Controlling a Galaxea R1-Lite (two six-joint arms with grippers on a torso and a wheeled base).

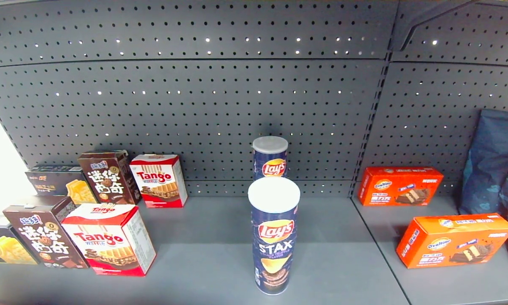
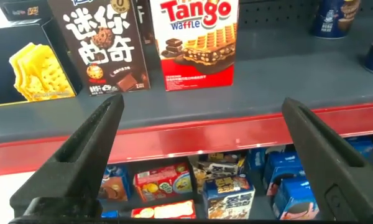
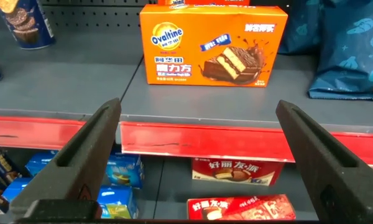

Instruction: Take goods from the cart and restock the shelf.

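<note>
Two tall blue chip cans stand in the middle of the grey shelf point(image 1: 203, 254), one at the front point(image 1: 273, 237) and one behind it point(image 1: 270, 159). My left gripper point(image 2: 202, 101) is open and holds nothing; it hangs just in front of the shelf's red edge strip point(image 2: 193, 134), facing a red-and-white wafer box point(image 2: 198, 40) and a brown cookie box point(image 2: 102, 46). In the right wrist view my right gripper point(image 3: 199, 104) is also open with nothing in it, in front of the red edge point(image 3: 199, 140) and facing an orange cake box point(image 3: 212, 45).
Brown, black and red-white boxes point(image 1: 109, 237) crowd the shelf's left side. Two orange boxes point(image 1: 453, 239) and dark blue bags point(image 1: 495, 161) fill the right section. A pegboard wall point(image 1: 220, 106) backs the shelf. A lower shelf holds more packs point(image 2: 230, 190).
</note>
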